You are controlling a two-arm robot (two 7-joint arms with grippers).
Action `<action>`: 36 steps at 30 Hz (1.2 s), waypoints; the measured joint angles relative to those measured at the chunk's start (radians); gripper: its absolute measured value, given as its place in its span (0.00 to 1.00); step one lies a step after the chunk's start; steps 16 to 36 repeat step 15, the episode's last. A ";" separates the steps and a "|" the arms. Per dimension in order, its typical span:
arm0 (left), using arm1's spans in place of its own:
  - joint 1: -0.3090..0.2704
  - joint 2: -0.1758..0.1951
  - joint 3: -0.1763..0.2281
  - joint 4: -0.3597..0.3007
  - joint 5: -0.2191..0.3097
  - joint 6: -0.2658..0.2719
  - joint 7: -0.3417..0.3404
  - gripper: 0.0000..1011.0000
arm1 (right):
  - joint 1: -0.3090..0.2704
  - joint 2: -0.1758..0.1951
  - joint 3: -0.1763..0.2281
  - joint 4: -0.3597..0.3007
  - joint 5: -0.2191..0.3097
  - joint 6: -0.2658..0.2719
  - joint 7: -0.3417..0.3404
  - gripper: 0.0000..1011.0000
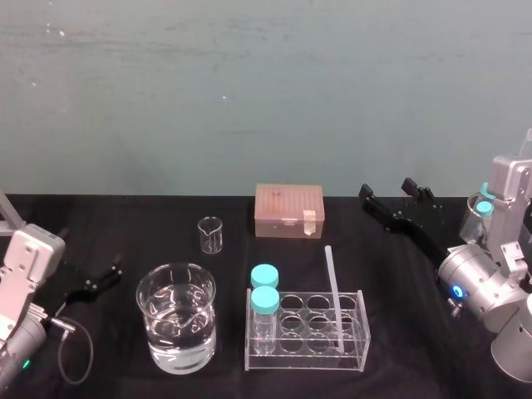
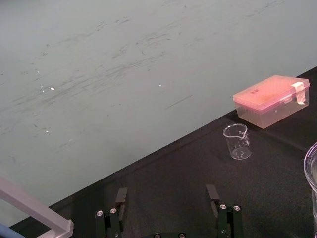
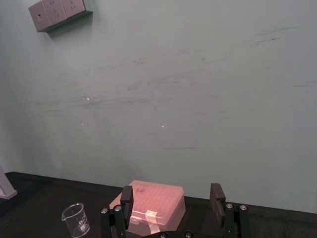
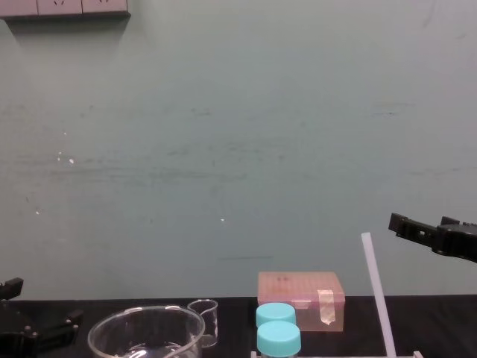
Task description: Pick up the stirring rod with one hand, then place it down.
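A lab bench: beaker (image 1: 211, 234), tube rack (image 1: 306, 330), blue-capped jars (image 1: 265, 301).

Layout of the table (image 1: 416, 291), head view. The rack (image 1: 303, 368) stands front and centre. Two jars (image 1: 265, 301) sit in its left-end compartments, one behind the other. The stirring rod (image 1: 333, 291) stands in a compartment at its right end, slightly tilted and rising well above the jars. The large beaker (image 1: 177, 353) is just left of the rack, and the small beaker (image 1: 211, 235) is behind it. The box (image 1: 288, 210) lies behind the rack. The left gripper (image 1: 112, 277) is at the far left, near the table. The right gripper (image 1: 386, 188) is at the right rear, raised, well apart from the rod.
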 joint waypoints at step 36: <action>0.000 0.000 0.000 0.000 0.000 0.000 0.000 0.99 | 0.000 0.000 0.000 0.000 -0.002 -0.002 -0.001 0.99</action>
